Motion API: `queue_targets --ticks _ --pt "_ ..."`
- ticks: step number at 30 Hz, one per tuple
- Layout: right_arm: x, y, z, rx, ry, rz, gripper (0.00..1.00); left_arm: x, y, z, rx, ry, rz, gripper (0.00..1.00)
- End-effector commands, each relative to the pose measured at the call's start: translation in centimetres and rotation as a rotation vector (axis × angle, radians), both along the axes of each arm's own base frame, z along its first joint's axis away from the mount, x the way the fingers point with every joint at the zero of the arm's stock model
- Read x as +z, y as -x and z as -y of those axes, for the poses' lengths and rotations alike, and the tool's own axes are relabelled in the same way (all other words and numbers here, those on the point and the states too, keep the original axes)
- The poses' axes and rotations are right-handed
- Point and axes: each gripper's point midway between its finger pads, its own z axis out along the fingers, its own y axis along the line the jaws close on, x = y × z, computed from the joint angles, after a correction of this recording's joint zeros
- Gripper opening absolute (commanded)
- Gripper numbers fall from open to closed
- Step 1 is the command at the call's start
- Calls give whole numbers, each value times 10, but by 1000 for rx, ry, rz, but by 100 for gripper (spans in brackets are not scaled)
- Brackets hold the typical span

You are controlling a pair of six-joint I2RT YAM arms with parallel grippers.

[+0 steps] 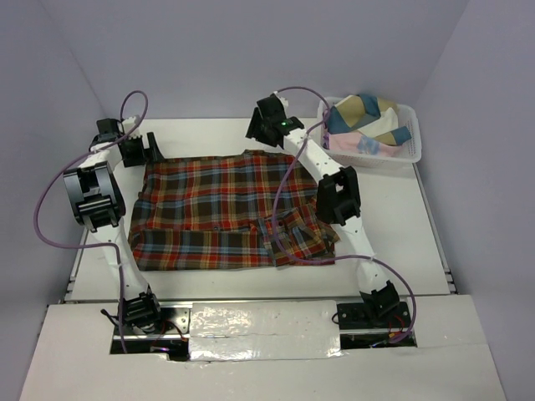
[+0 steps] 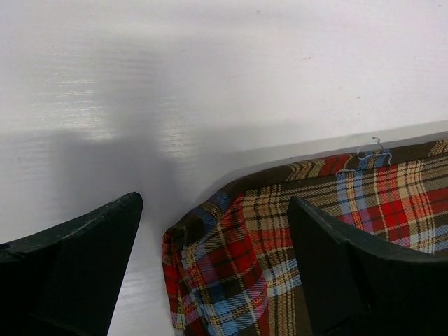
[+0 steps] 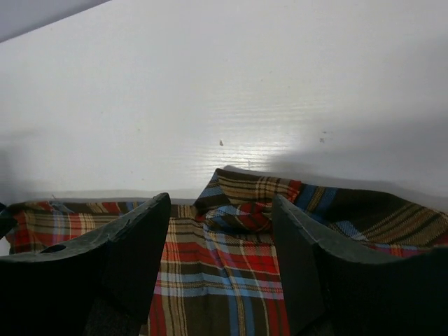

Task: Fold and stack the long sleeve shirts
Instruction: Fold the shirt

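A plaid long sleeve shirt in red, brown and blue lies spread flat on the white table, with a folded flap at its near right. My left gripper is open over the shirt's far left corner, one finger over bare table, the other over cloth. My right gripper is open over the shirt's far edge, where a small folded corner lies between the fingers. Neither holds anything.
A white lattice basket with other folded clothes stands at the far right. Bare white table lies to the right of the shirt and beyond its far edge. Grey walls enclose the table.
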Motion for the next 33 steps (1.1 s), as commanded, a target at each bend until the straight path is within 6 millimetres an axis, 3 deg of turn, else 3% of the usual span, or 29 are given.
queue_targets --ticks 1,5,6,7,11,15,18,20,21,24,27,28,29,30,31,32,33 --pt "-1 5 11 -78 13 -44 67 -24 17 17 -16 44 -86 99" --pt "-30 12 16 -93 41 -91 67 -26 18 19 -36 -5 -87 99" --pt "-21 7 13 -84 32 -75 67 -28 20 21 -44 -8 -89 99" --pt "-40 6 10 -74 34 -103 68 -27 20 22 -49 -11 -86 99" --pt "-56 5 3 -89 -56 -151 65 -28 22 24 -59 -6 -95 99" --pt "-56 5 5 -97 -75 -165 58 -28 22 26 -70 -9 -90 99" --pt "-62 5 3 -104 -106 -189 46 -27 21 25 -67 -14 -88 99" --pt "-64 5 -3 -101 -137 -201 31 -27 22 22 -52 -24 -86 97" --pt "-70 6 -3 -108 -142 -215 19 -24 21 21 -48 -34 -79 95" --pt "-77 7 2 -135 -167 -246 0 -24 22 23 -56 -27 -64 85" --pt "-66 3 7 -124 -166 -213 0 -21 22 33 -102 16 -34 61" --pt "-59 0 9 -118 -164 -192 0 -18 21 39 -123 41 -18 45" --pt "-47 -9 10 -96 -169 -137 0 -18 22 41 -138 45 -10 39" --pt "-33 -4 3 -48 -200 -124 0 -15 20 42 -148 47 11 31" --pt "-20 -6 -1 -14 -227 -92 0 -12 19 42 -162 46 25 15" --pt "-12 -9 -5 31 -233 -38 0 -9 19 45 -179 62 41 9" --pt "14 -9 -6 56 -238 13 0 -2 19 45 -189 66 61 3"
